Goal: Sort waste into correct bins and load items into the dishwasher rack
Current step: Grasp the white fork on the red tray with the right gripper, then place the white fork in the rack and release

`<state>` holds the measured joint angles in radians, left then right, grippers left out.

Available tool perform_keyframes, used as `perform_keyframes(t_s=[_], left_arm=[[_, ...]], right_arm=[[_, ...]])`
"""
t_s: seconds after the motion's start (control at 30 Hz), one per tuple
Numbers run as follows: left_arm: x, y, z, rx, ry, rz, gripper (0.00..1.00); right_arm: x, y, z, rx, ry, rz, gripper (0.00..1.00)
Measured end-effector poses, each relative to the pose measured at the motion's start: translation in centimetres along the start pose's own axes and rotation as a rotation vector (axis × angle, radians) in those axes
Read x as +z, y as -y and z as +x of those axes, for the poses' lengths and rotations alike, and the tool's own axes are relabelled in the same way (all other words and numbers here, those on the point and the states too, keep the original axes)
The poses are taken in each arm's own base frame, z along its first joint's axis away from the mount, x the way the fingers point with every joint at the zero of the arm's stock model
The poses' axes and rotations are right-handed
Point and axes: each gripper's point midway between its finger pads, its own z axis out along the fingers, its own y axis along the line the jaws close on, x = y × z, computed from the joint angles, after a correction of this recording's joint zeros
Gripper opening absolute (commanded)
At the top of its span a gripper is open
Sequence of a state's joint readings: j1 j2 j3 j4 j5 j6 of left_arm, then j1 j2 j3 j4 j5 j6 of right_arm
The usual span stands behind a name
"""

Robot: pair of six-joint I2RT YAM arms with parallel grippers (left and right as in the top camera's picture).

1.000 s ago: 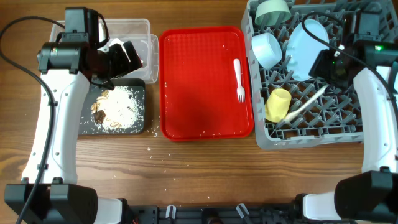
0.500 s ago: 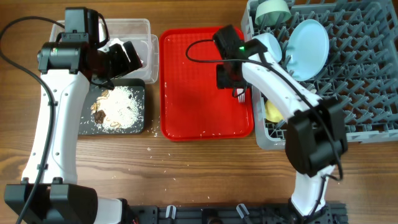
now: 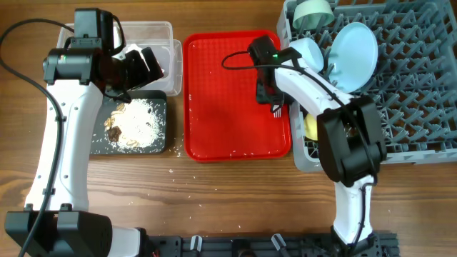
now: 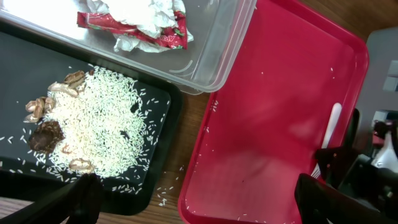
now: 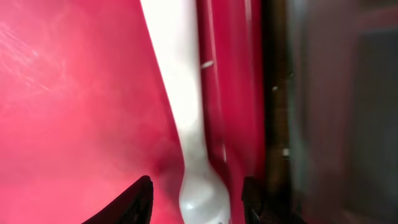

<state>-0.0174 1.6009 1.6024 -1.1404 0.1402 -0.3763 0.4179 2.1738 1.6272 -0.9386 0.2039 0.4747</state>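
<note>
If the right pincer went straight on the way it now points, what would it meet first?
The white fork, which lies on the red tray directly between the open fingers of the right pincer. The tray surface lies just beneath the fork. How close contact is cannot be judged.

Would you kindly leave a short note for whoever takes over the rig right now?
Left gripper: open, empty, above the bins.
Right gripper: open, jaws either side of the fork on the red tray, not yet closed.
Done: wrapper in clear tub; rice and scraps on black tray; plate, blue bowl, green bowl, yellow cup in rack.
Left: grasp and load the fork. Spoon not visible; check.
</note>
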Motion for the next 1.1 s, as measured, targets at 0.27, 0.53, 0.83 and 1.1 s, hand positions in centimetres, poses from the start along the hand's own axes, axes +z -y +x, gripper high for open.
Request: perform_keyframes(t_s=[0.27, 0.53, 0.83, 1.1], left_arm=[[0.0, 0.0, 0.0, 0.000, 0.000, 0.000, 1.00], [0.0, 0.0, 0.0, 0.000, 0.000, 0.000, 1.00], [0.0, 0.0, 0.0, 0.000, 0.000, 0.000, 1.00], [0.0, 0.0, 0.0, 0.000, 0.000, 0.000, 1.00]], right_arm=[[0.8, -1.5, 1.1, -0.063, -0.064, -0.076, 0.09], [0.5, -2.3, 2.0, -0.114, -0.108, -0.131, 0.04], [-11.8, -0.8, 0.2, -0.117, 0.113, -0.253, 0.04], [-21.4, 20.8, 2.1, 0.501, 0.270, -0.041, 0.77]])
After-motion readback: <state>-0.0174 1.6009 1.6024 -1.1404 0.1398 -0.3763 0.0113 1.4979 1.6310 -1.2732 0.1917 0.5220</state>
